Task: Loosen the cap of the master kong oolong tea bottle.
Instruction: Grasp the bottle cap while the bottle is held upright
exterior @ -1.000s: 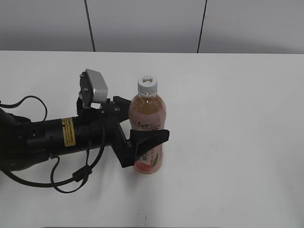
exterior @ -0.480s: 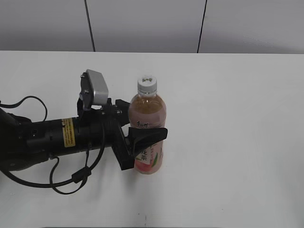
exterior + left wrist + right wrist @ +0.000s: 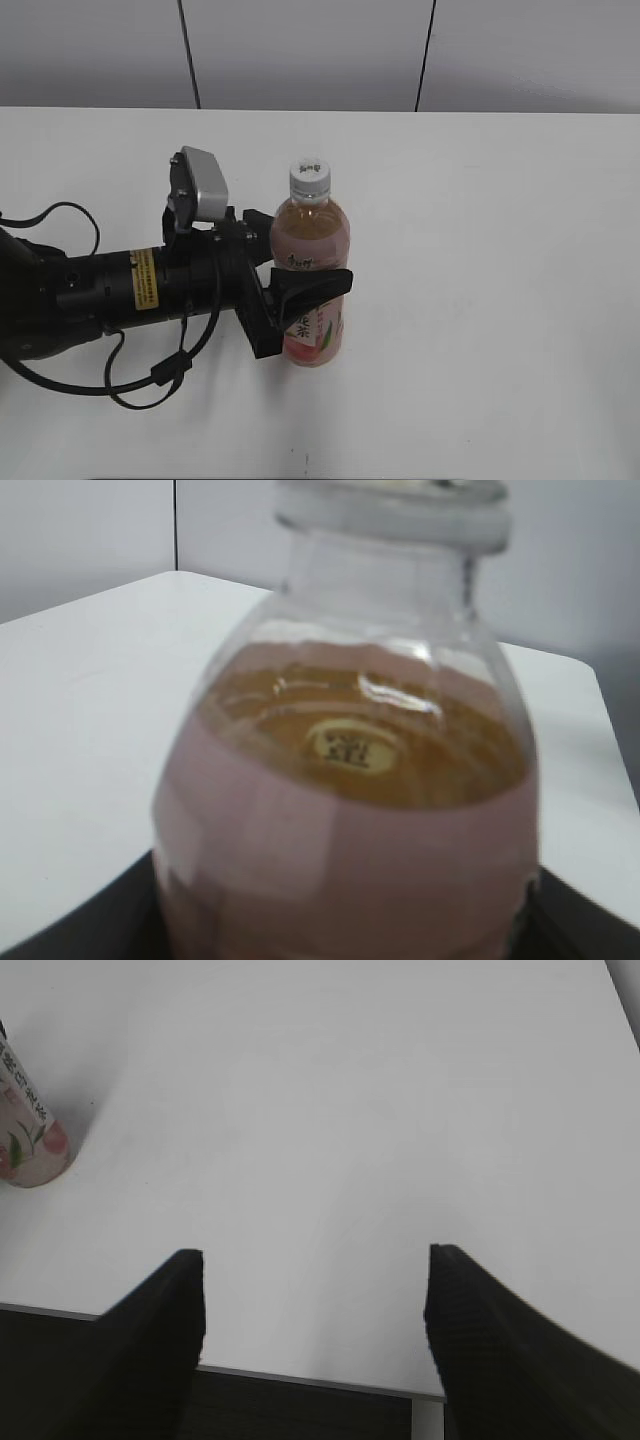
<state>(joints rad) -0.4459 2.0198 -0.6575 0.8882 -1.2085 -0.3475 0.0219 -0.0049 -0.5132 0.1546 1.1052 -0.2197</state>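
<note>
The master kong oolong tea bottle (image 3: 312,232) stands upright on the white table, with pale amber tea and a pink peach label. Its white cap (image 3: 310,177) is on the neck. My left gripper (image 3: 300,262) comes in from the left and is shut on the bottle's middle, one black finger (image 3: 318,285) across the front. In the left wrist view the bottle (image 3: 350,820) fills the frame, with the cap (image 3: 395,505) at the top edge. My right gripper (image 3: 315,1255) is open and empty over the table's front edge, the bottle's base (image 3: 25,1135) far to its left.
The white table (image 3: 500,250) runs back to a grey panelled wall. The left arm's cables (image 3: 150,375) lie on the table at the front left. The table's front edge (image 3: 300,1380) shows under the right gripper.
The left gripper closed on the bottle a second ago. Nothing has moved since then.
</note>
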